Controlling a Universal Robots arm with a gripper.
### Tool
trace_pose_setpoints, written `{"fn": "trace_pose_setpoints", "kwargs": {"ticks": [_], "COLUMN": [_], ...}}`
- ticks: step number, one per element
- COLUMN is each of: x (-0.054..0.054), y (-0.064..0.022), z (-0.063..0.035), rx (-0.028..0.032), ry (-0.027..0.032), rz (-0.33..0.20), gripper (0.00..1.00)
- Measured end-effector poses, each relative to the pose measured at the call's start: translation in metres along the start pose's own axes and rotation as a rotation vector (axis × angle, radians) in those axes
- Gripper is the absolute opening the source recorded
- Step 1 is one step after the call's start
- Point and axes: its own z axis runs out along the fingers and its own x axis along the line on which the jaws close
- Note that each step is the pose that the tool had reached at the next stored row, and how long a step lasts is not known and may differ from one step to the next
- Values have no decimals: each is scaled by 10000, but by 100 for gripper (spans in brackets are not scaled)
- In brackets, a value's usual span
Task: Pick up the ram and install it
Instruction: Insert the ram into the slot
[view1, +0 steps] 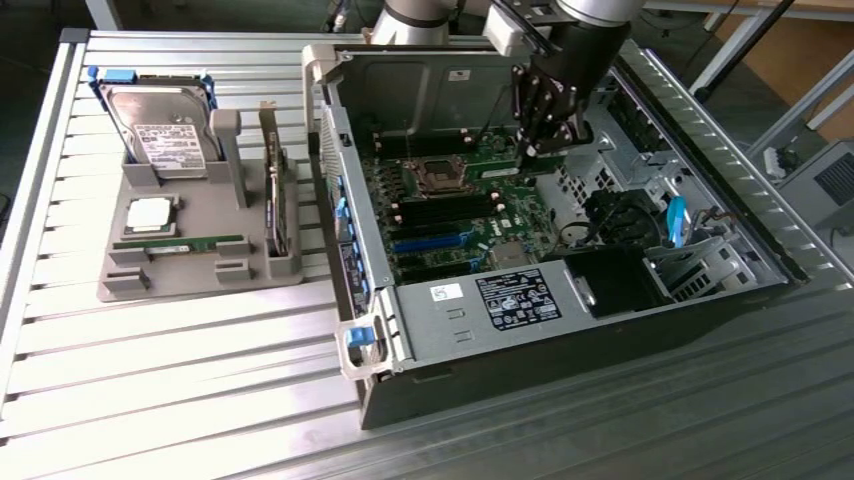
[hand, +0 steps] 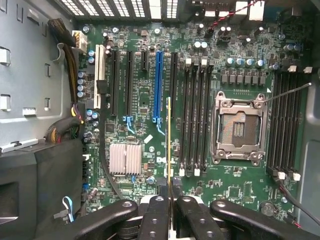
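The ram (hand: 169, 140) shows edge-on in the wrist view as a thin yellowish line, hanging over the green motherboard (hand: 145, 100). My gripper (hand: 169, 189) is shut on its middle, with the two black fingers (hand: 156, 215) pressed to either side. The stick hangs between the blue slot (hand: 158, 85) and the row of black memory slots (hand: 197, 120), which lie beside the open processor socket (hand: 239, 127). In the exterior view my gripper (view1: 547, 135) reaches down inside the open computer case (view1: 400, 340), over the board near the socket (view1: 434, 178).
A grey holder (view1: 174, 275) stands on the slatted table at the exterior view's left. It carries a hard drive (view1: 167, 135), a square silver processor chip (view1: 147, 213) and a green stick (view1: 180, 243) lying flat. Case walls, cables (hand: 70, 60) and a power supply (view1: 514, 300) surround the board.
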Motion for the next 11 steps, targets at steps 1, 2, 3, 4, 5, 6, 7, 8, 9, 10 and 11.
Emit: {"fn": "trace_pose_setpoints", "kwargs": {"ticks": [1,2,3,4,5,6,7,8,9,10,11], "x": [0,-1,-1,-2,-2,-2,-2,-3,-3,-4,-4], "y": [0,0,0,0,0,0,0,0,1,0,1], "z": [9,21,31,38,46,58,68,77,86,95,104], "rx": [0,0,0,0,0,0,0,0,0,0,0], "ry": [0,0,0,0,0,0,0,0,0,0,0], "rz": [0,0,0,0,0,0,0,0,0,0,0], "gripper": [11,11,11,11,11,11,11,11,11,11,11]}}
